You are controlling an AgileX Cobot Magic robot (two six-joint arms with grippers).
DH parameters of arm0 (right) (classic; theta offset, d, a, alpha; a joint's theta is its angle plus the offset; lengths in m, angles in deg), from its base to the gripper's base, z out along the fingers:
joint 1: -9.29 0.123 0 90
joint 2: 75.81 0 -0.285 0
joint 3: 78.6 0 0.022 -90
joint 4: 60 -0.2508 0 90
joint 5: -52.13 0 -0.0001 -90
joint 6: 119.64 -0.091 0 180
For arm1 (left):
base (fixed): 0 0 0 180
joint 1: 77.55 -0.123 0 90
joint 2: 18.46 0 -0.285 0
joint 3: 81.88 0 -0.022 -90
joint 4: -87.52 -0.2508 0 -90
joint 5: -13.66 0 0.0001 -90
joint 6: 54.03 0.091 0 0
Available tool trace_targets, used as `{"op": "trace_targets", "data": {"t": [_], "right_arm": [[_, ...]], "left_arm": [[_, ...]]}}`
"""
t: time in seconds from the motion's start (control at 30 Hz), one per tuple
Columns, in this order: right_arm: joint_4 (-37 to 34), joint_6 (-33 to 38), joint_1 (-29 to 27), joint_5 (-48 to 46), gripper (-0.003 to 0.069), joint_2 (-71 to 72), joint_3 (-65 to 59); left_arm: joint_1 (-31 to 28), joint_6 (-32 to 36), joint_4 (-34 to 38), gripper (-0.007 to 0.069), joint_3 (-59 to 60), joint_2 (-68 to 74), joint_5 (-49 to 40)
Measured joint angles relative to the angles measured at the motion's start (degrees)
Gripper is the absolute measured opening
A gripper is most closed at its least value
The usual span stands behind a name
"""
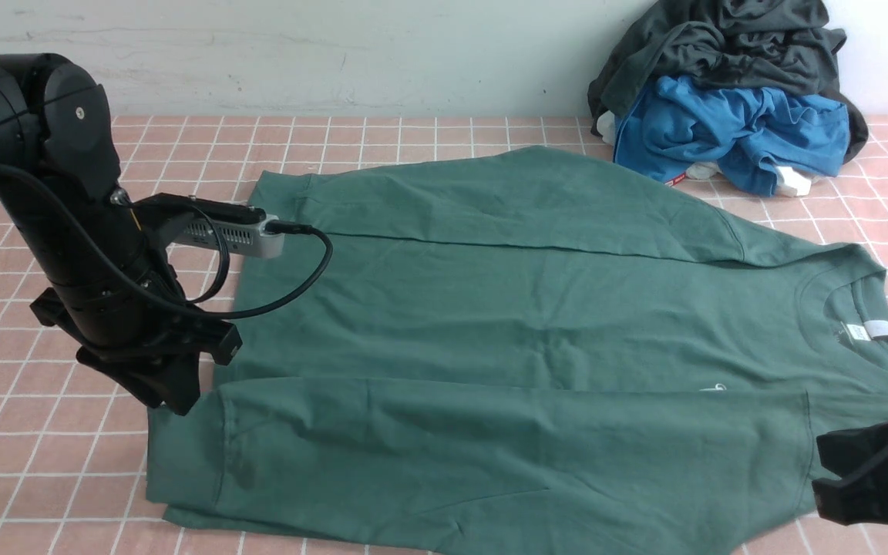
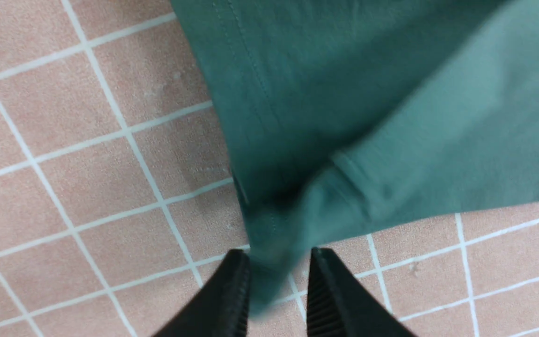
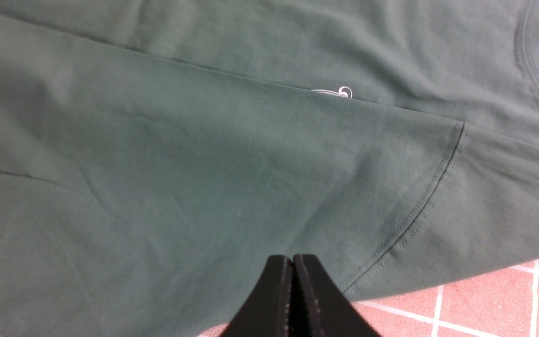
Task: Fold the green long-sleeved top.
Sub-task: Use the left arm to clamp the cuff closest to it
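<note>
The green long-sleeved top point(image 1: 521, 324) lies flat on the pink tiled table, neck to the right, with both sleeves folded in along the body. Its white neck label point(image 1: 879, 330) and small chest logo point(image 1: 714, 388) show. My left gripper point(image 1: 182, 385) is at the top's near left corner. In the left wrist view point(image 2: 279, 255) its jaws stand apart with a blurred tip of the green cloth point(image 2: 344, 93) between them. My right gripper point(image 1: 837, 470) is at the near right shoulder. In the right wrist view point(image 3: 293, 257) it is shut and empty above the top point(image 3: 204, 164).
A dark grey-black garment point(image 1: 729, 38) is heaped on a bright blue garment point(image 1: 729, 127) at the back right, against the wall. Bare pink tiles point(image 1: 43, 478) lie left of the top and along the far edge.
</note>
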Motion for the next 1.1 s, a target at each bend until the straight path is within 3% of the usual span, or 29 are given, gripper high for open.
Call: {"op": "trace_targets", "data": {"t": [0.1, 0.3, 0.4, 0.6, 0.63, 0.77, 0.87, 1.03, 1.1], "right_arm": [[0.00, 0.00, 0.00, 0.00, -0.0014, 0.00, 0.00], [-0.19, 0.00, 0.00, 0.00, -0.0014, 0.00, 0.00], [-0.19, 0.00, 0.00, 0.00, -0.0014, 0.00, 0.00], [-0.37, 0.00, 0.00, -0.05, -0.0014, 0.00, 0.00], [-0.57, 0.00, 0.00, -0.05, -0.0014, 0.00, 0.00], [-2.19, 0.00, 0.00, -0.05, -0.0014, 0.00, 0.00], [-2.99, 0.00, 0.00, 0.00, -0.0014, 0.00, 0.00], [-3.41, 0.00, 0.00, 0.00, -0.0014, 0.00, 0.00], [-3.41, 0.00, 0.00, 0.00, -0.0014, 0.00, 0.00]], "left_arm": [[0.00, -0.05, 0.05, 0.0223, 0.00, 0.00, -0.02], [-0.08, -0.27, -0.27, 0.0161, 0.06, 0.00, 0.48], [-0.83, -0.59, 0.02, 0.0167, 0.61, 0.00, 2.64], [-7.06, -0.50, 4.27, 0.0332, 4.75, 0.48, 10.51], [-8.52, 0.31, 5.80, 0.0386, 5.02, 1.38, 11.20], [-9.53, 3.10, 9.29, 0.0444, 5.19, 4.66, 13.41], [-9.53, 3.59, 10.71, 0.0433, 5.19, 6.85, 13.89], [-9.53, 3.64, 11.13, 0.0308, 5.19, 10.76, 14.13], [-9.53, 3.64, 11.13, 0.0204, 5.19, 11.20, 14.15]]}}
